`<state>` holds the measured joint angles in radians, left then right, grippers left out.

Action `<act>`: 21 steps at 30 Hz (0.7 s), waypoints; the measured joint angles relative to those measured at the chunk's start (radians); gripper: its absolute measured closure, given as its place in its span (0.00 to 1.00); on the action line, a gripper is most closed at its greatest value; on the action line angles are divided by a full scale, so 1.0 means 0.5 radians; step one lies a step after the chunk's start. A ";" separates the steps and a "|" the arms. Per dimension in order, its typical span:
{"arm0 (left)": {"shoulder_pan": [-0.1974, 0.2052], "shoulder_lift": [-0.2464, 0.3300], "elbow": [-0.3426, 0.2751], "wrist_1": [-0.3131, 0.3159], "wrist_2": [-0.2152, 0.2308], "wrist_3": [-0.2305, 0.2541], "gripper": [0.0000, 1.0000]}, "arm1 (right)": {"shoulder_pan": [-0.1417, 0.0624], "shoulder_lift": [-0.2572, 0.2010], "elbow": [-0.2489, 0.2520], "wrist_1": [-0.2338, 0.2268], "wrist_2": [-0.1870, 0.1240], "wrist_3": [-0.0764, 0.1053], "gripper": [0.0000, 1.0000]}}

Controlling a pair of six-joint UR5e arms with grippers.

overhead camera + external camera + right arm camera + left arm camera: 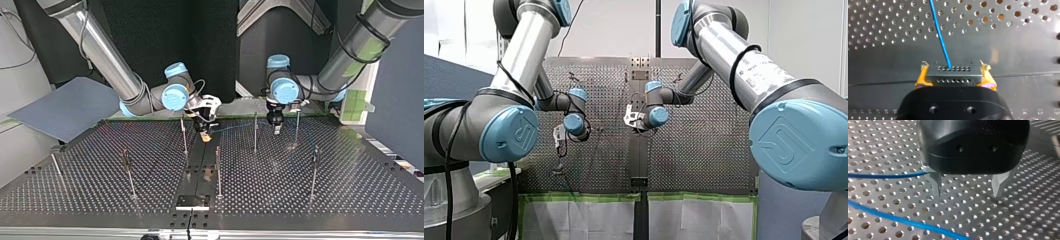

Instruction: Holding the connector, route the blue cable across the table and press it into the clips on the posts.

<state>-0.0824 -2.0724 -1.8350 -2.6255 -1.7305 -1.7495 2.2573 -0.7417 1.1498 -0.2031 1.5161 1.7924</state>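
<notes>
The perforated table (1023, 220) is shiny bare metal, the blue cable (940, 37) smooth and glossy, the connector (953, 75) dull grey metal.

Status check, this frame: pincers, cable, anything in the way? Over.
Right pincer shut on connector. Left pincer open, blue cable beside one finger, ungripped. Only posts stand nearby.

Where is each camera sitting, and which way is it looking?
Front view: behind and above the arms, looking over the table; my left arm enters left, my right arm right.
Top view: across the table, facing both arms, sides crossed.
Left wrist view: on my left wrist, looking past the open left gripper at the table.
Right wrist view: on my right wrist; the right gripper clamps the connector.
Shared: both wrist views show the blue cable.
</notes>
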 joint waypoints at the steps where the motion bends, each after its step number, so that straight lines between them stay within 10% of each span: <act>1: -0.004 0.015 -0.017 -0.014 -0.020 0.006 0.00 | 0.000 0.000 0.000 0.004 0.000 -0.002 1.00; 21: -0.126 0.330 -0.372 0.233 -0.090 -0.074 0.00 | 0.006 0.000 0.000 0.062 -0.001 -0.004 1.00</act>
<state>-0.1454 -1.9073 -2.0211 -2.5089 -1.7756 -1.7867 2.2603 -0.7416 1.1500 -0.1722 1.5156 1.7904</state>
